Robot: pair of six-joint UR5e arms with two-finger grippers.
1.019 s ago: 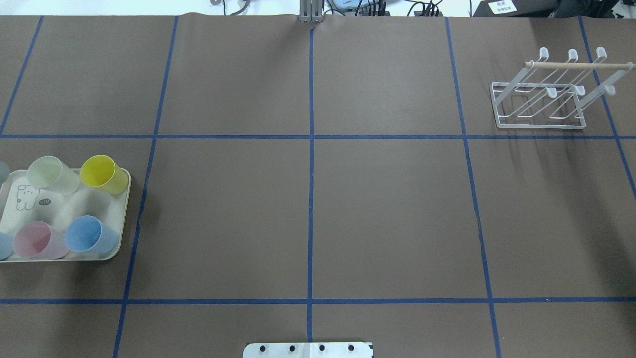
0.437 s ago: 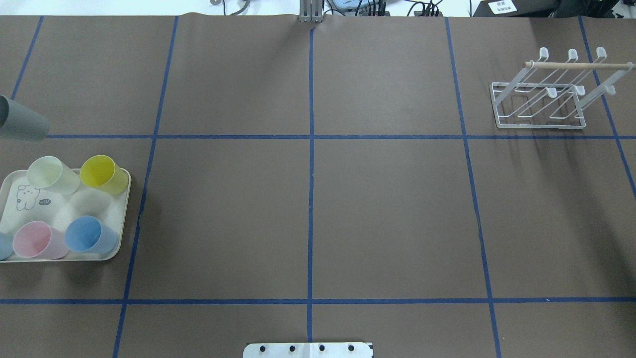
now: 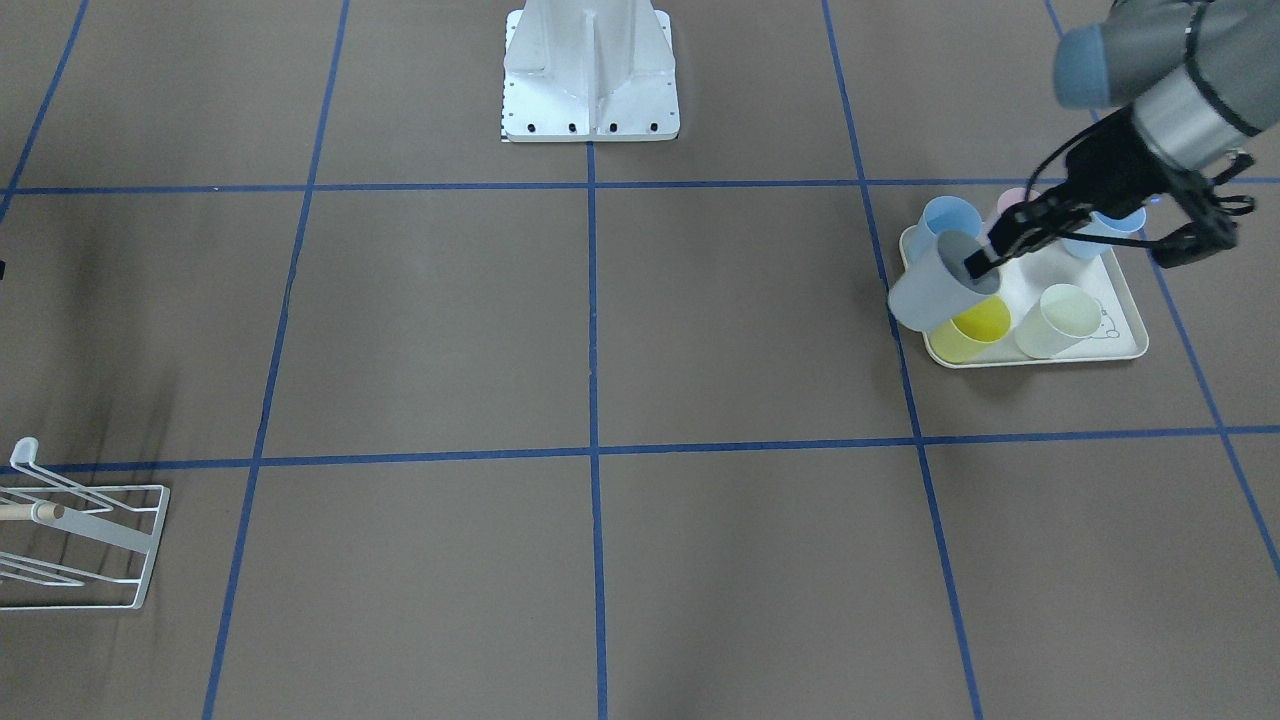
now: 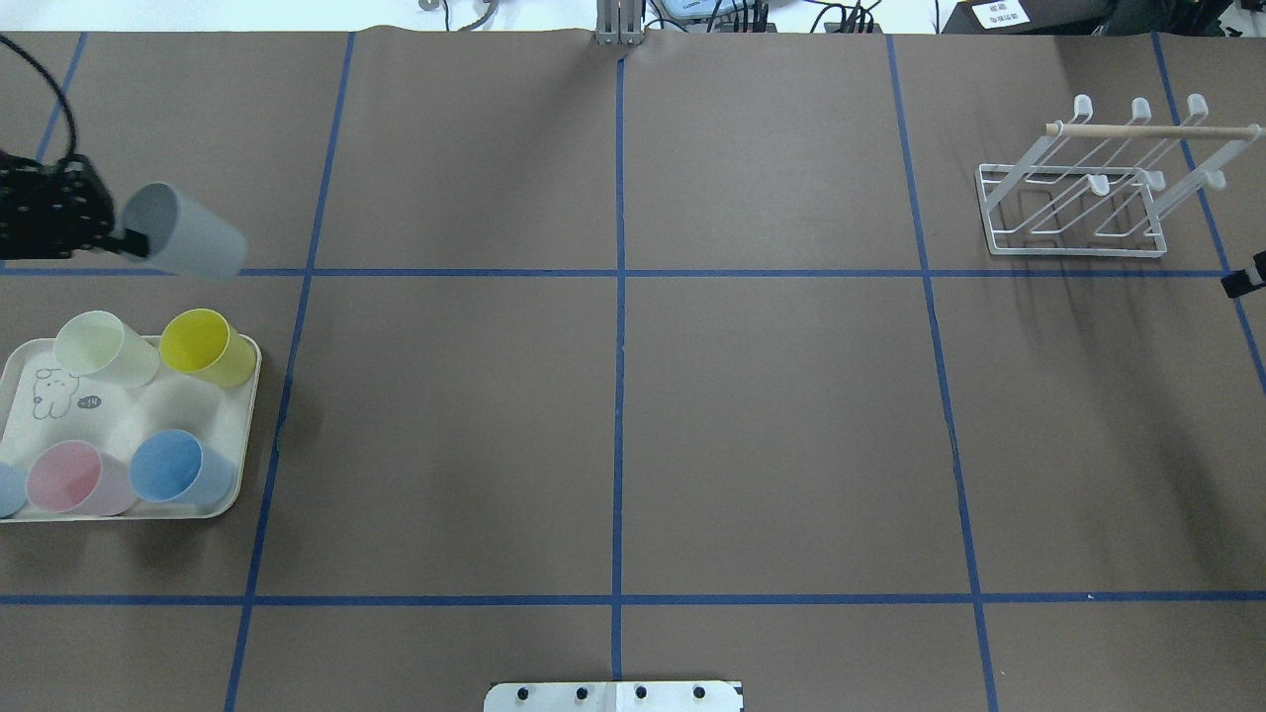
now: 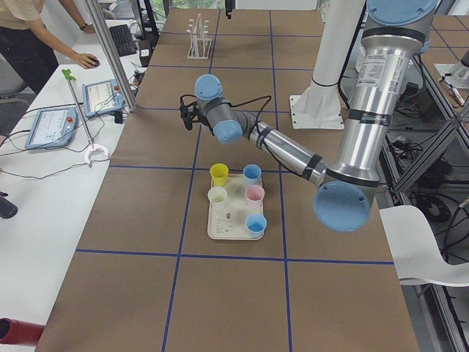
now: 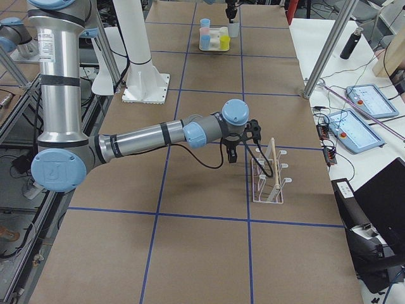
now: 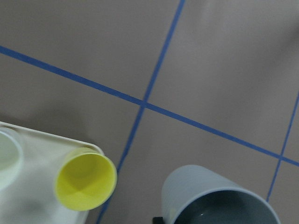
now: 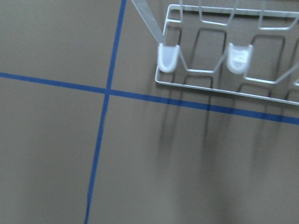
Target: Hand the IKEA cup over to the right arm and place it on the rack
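Left gripper (image 3: 982,258): clamped on the rim of the grey cup (image 4: 193,242); in the front view you can see one finger (image 3: 975,266) dark inside the mouth
Grey cup: carried by the left gripper and tipped on its side, mouth turned back to the gripper, base toward the table's middle; from overhead you find it beyond the tray's far edge, over a blue tape line (image 4: 618,396), apart from the other cups
Right gripper (image 6: 231,155): hangs just beside the rack (image 4: 1147,130) on the robot's side, fingers pointing down; you can tell they are parted wide
Rack: stands at the table's far right, well apart from the grey cup
Tray (image 4: 247,435): cream with a rabbit print, at the left edge; you can count a yellow cup (image 4: 203,346), a pale green cup (image 4: 99,346), a pink cup (image 4: 69,478) and two blue cups (image 4: 173,465) on it
Table (image 4: 771,445): brown sheet gridded with the tape
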